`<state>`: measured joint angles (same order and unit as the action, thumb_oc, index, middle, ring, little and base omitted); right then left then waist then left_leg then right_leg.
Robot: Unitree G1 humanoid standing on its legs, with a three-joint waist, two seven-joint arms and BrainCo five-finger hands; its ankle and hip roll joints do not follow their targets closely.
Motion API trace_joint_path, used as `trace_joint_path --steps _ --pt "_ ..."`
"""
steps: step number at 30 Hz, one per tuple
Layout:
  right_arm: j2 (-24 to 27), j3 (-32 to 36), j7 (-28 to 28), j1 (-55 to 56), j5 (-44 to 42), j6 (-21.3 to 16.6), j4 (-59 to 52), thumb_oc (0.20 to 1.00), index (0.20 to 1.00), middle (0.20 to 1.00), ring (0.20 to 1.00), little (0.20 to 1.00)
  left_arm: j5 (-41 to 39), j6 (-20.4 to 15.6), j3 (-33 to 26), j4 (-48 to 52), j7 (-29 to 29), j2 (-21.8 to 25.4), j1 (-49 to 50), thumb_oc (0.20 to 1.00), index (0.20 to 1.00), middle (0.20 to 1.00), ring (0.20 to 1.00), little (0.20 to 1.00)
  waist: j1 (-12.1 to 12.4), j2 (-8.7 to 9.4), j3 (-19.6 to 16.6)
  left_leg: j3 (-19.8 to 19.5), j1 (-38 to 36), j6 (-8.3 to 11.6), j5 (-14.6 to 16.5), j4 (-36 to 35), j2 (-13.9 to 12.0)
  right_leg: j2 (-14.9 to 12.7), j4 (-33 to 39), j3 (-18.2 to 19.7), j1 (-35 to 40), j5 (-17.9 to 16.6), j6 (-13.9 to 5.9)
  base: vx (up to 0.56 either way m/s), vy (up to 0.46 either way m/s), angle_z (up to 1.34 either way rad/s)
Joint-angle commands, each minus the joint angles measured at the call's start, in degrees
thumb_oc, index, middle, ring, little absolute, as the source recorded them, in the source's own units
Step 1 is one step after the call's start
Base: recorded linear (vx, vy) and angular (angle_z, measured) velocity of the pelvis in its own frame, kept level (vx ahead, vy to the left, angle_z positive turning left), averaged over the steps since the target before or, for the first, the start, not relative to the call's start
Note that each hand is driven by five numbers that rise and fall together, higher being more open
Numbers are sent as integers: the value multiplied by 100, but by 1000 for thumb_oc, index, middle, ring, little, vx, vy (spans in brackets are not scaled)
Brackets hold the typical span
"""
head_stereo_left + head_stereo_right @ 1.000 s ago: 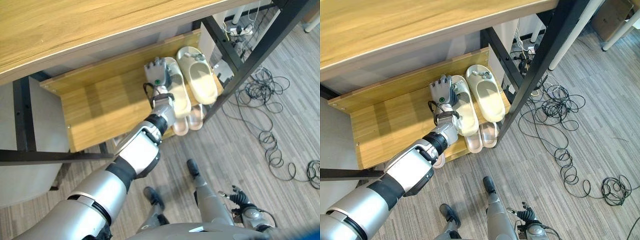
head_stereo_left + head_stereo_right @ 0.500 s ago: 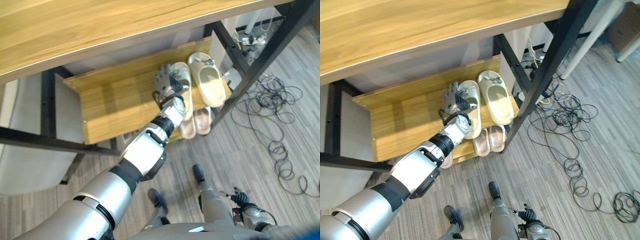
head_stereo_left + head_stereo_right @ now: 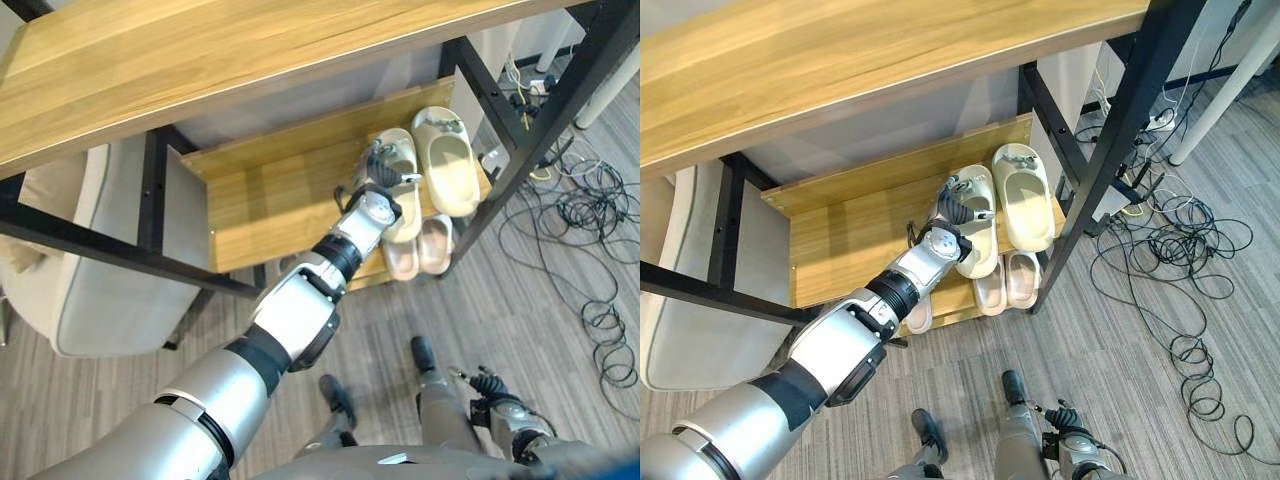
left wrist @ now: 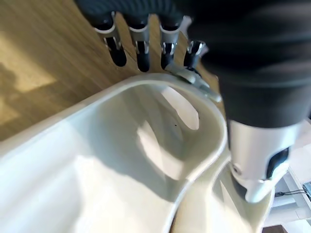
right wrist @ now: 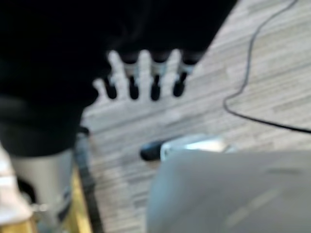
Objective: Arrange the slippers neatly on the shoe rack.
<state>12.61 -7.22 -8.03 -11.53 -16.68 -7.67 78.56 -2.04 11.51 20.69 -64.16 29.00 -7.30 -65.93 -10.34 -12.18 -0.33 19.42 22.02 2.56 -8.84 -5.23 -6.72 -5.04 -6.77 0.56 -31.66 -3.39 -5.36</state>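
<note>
1. A long wooden surface (image 3: 200, 70) runs across the top of my view on a black metal frame (image 3: 1120, 150), with a grey striped floor (image 3: 1160, 400) below it.
2. Loose black cables (image 3: 1185, 260) lie tangled on the floor at my right, past the frame's leg.
3. A pale padded seat (image 3: 110, 290) stands at my left, behind the frame's bars.
4. Under the surface sits the wooden shoe rack (image 3: 850, 235), an upper shelf with a raised back edge and a lower level beneath it.
5. Two cream slippers lie side by side at the right end of the upper shelf, toes toward the back.
6. The right slipper (image 3: 1023, 208) lies flat and apart from my hand.
7. My left hand (image 3: 375, 172) rests on the left slipper (image 3: 978, 235), my arm reaching in from the lower left.
8. From my left wrist, my fingers (image 4: 141, 46) are straight and spread past the slipper's strap, tips near the shelf wood, and my thumb (image 4: 255, 165) lies along its side; nothing is pinched.
9. A pinkish pair (image 3: 1008, 282) sits on the lower level, right below the cream pair, and another pale slipper (image 3: 921, 315) peeks out left of them.
10. My right hand (image 3: 487, 385) hangs low by my side over the floor, fingers loosely spread and holding nothing.
</note>
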Motion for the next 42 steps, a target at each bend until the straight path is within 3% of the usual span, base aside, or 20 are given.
trace_joint_path --steps 1,12,16,20,24,34,42 --pt "-31 40 -105 -128 -165 113 356 1000 1000 1000 1000 1000 -69 -315 -448 -291 198 256 -543 1000 1000 1000 1000 1000 -18 32 199 -496 -571 624 342 23 -162 99 804 -89 555 -268 -261 -19 -14 4" --pt "-111 297 -169 -58 -260 218 326 1000 1000 1000 1000 1000 55 -98 -653 277 468 1113 144 1000 1000 1000 1000 1000 221 91 150 -663 -873 627 306 23 -212 132 774 -247 988 -114 -217 2 -16 9" --pt "-198 495 -170 108 -315 227 221 1000 1000 1000 1000 1000 639 123 -529 1965 95 1698 1369 1000 1000 1000 1000 1000 355 174 166 -760 -1103 626 314 23 -221 121 777 -354 1352 -7 -203 19 -21 16" --pt "-314 496 -163 241 -203 200 124 1000 1000 1000 1000 1000 1048 -102 -325 3133 -593 2009 2537 1000 1000 1000 1000 1000 452 252 154 -792 -1258 618 323 23 -227 136 819 -418 1585 47 -196 17 -3 9" --pt "-399 498 -179 336 -193 127 85 1000 1000 1000 1000 1000 1586 -436 83 4176 -1250 2154 3457 1000 1000 1000 1000 1000 520 303 157 -811 -1323 605 337 23 -246 144 845 -522 1721 87 -196 24 2 16" --pt "-387 448 -192 393 -230 -22 120 1000 1000 1000 1000 1000 1788 -735 501 5189 -1783 2123 3911 1000 1000 1000 1000 1000 488 269 163 -791 -1253 560 374 23 -244 154 752 -497 1580 98 -199 0 1 0" --pt "-350 375 -227 363 -256 -58 177 1000 1000 1000 1000 1000 1587 -610 683 5326 -2126 1893 4072 1000 1000 1000 1000 1000 472 185 167 -751 -1223 520 405 23 -223 141 646 -456 1450 134 -190 0 0 0"
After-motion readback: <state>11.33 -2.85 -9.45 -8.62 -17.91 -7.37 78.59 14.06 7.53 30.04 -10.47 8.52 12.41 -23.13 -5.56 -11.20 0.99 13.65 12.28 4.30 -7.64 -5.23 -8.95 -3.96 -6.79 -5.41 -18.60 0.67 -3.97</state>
